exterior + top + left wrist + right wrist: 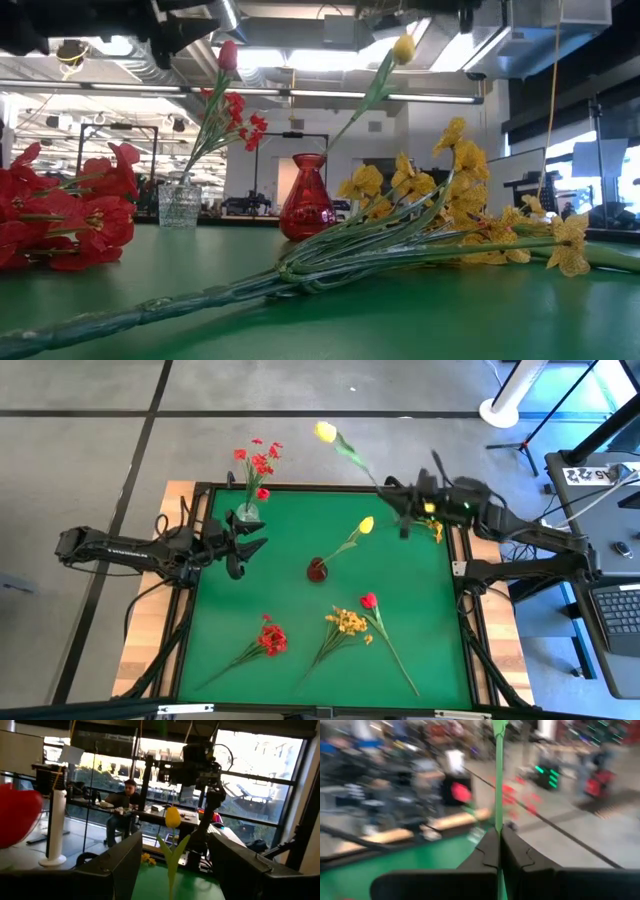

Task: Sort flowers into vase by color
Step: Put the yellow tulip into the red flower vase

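Green mat (400,590) in a black frame on a wooden table (180,495), grey concrete floor around; beyond, a bright hall with ceiling lights and tall windows, a seated person (122,802) at a desk far off. Flowers of red and yellow on thin green stems. Right gripper (400,498) at the mat's far right edge, fingers pressed together on the stem of a yellow tulip (326,431), bloom raised out past the far edge over the floor. Second yellow tulip (366,525) standing slanted in a red vase (317,569) mid-mat. Red spray (260,460) upright in a clear glass vase (246,512) at the far left corner. Lying flat along the near side: red spray (270,638) to the left, yellow spray (348,623) in the middle, red tulip (369,601) just beside it, stems spread apart. Small yellow spray (436,528) by the right edge, under the right arm. Left gripper (250,545) raised at the left side just beside the clear vase, fingers spread, holding nothing. Laptop (620,610) on a side table at right.
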